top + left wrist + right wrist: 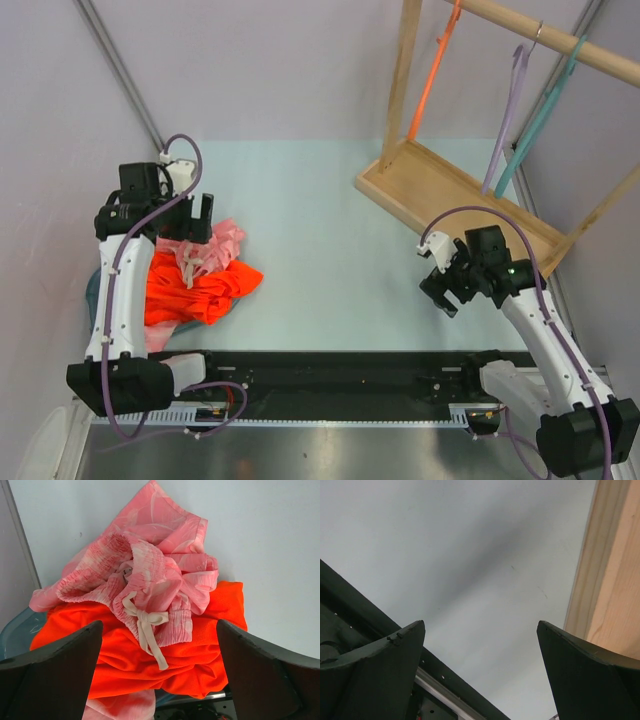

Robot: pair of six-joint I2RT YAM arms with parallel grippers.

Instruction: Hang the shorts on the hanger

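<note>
jaws of the left gripper stand wide apart, with nothing between the fingers. left wrist view: the shorts lie crumpled below and between the jaws, partly over an orange garment, and their white drawstring lies midway between the fingertips. top view only: the left gripper hovers over the far edge of that pile, and the orange garment spreads nearward from it on the table. jaws of the right gripper likewise stand wide, holding nothing. right wrist view: bare table between them, and the wooden rack base past the outer side of one finger. the hanger appears in the top view alone, hung on the rack rail, well apart from both grippers, near a lilac hanger and a teal hanger. the right gripper sits just beside the rack base there.
</note>
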